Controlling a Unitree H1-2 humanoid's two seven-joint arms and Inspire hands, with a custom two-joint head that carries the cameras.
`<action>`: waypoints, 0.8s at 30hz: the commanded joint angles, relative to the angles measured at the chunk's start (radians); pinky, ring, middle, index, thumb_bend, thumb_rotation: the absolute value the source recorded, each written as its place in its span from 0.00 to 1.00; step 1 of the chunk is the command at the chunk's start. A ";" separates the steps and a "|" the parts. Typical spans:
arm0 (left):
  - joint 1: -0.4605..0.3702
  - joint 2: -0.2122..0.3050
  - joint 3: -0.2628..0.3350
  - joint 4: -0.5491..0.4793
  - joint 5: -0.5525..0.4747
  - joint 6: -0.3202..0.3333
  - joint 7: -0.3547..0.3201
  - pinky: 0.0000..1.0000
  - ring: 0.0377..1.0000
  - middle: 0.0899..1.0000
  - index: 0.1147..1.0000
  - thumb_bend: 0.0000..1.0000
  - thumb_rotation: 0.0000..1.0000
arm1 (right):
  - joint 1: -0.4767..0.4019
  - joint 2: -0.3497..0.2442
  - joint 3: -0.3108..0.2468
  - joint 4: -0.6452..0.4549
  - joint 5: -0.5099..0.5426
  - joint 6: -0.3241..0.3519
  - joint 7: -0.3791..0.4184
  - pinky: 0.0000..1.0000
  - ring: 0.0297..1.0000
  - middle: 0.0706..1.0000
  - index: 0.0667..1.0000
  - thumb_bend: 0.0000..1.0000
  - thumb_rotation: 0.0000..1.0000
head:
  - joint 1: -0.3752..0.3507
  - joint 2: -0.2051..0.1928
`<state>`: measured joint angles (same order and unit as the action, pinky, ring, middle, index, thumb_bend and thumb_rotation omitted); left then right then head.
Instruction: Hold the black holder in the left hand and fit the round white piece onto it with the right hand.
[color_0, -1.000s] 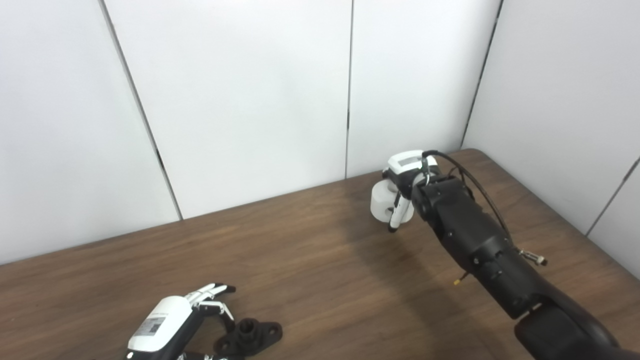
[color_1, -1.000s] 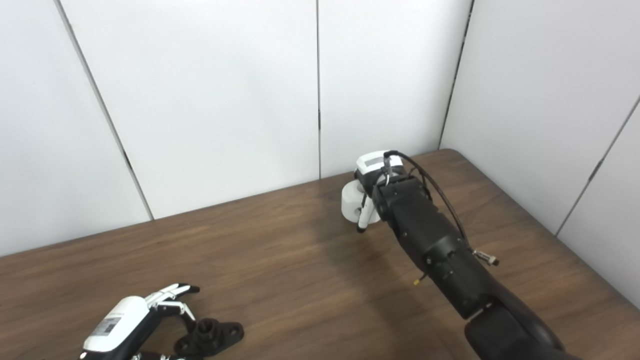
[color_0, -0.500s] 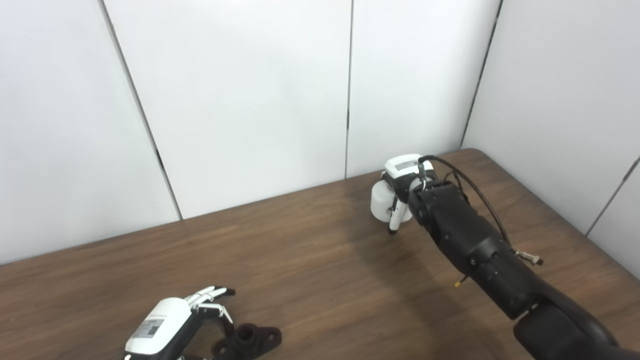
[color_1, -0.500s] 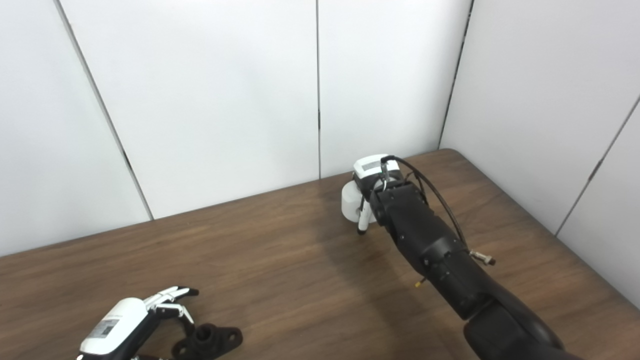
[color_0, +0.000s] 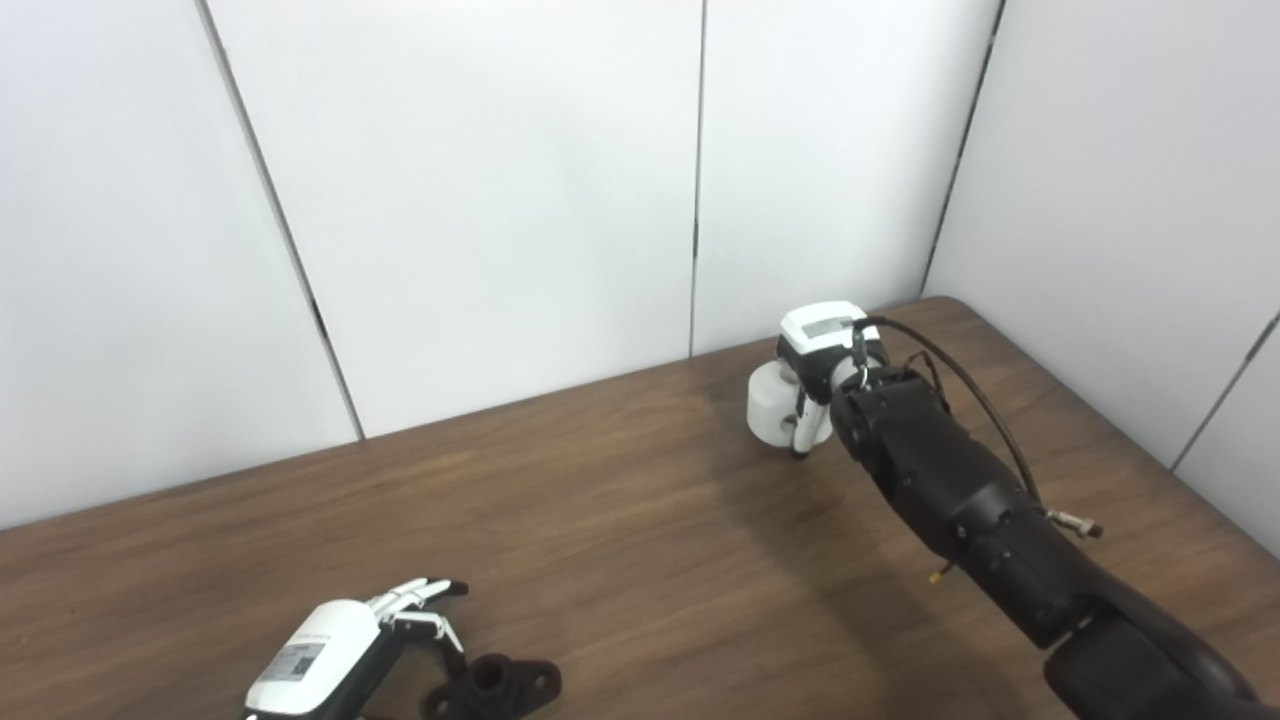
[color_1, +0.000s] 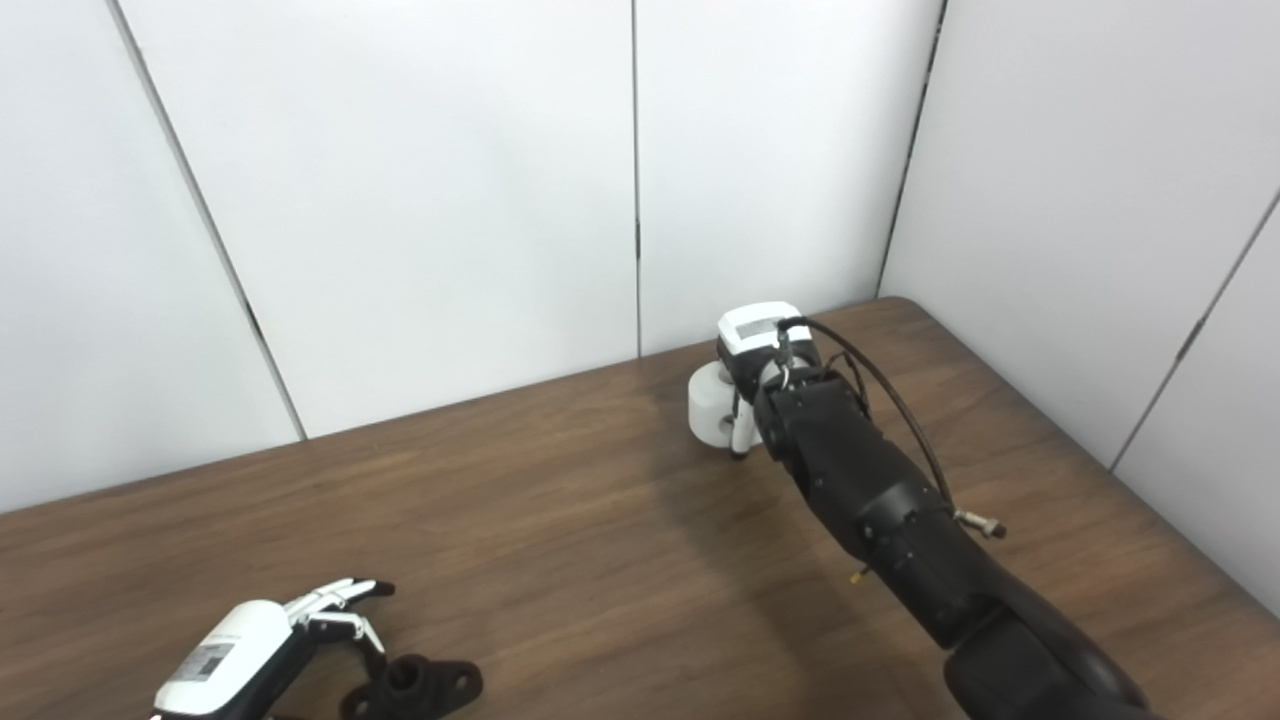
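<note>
The black holder lies flat on the wooden table at the bottom left, a short stub pointing up from its base. My left hand rests just left of it, fingers spread around its near side, gripping it; the lower part of the hand is cut off by the picture's edge. Far across the table, near the back wall, the round white piece stands on the tabletop. My right hand is wrapped around it, fingers curled over its right side.
White wall panels close off the back and right of the table. The table's right edge runs diagonally near my right forearm. A cable loops over the right wrist.
My right hand with the white piece shifted slightly right and its fingers curled in tighter. The left hand and the holder slid a little lower in the picture.
</note>
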<state>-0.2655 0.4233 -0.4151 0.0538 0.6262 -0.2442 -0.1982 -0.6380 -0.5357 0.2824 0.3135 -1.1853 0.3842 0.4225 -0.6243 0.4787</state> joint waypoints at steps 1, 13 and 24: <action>0.037 0.030 -0.015 0.022 0.010 0.026 -0.067 0.81 0.90 0.87 0.42 0.52 0.05 | -0.026 -0.038 -0.007 -0.065 -0.002 0.003 -0.041 0.94 0.79 0.71 0.44 0.52 0.15 | -0.008 -0.003; 0.037 0.013 -0.027 -0.026 0.024 0.089 -0.115 0.84 0.91 0.88 0.42 0.52 0.05 | 0.017 -0.030 -0.005 -0.319 0.059 -0.035 0.009 0.97 0.82 0.72 0.44 0.52 0.15 | 0.146 0.059; 0.035 -0.064 -0.072 0.045 0.094 0.094 -0.043 0.86 0.94 0.91 0.42 0.52 0.06 | 0.103 -0.037 -0.036 -0.600 0.194 -0.153 0.074 0.88 0.80 0.70 0.44 0.52 0.15 | 0.470 0.127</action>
<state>-0.2595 0.3704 -0.4411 0.0379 0.6740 -0.1719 -0.1890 -0.5007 -0.5477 0.2701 -0.2406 -1.0044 0.2645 0.5195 -0.1535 0.6059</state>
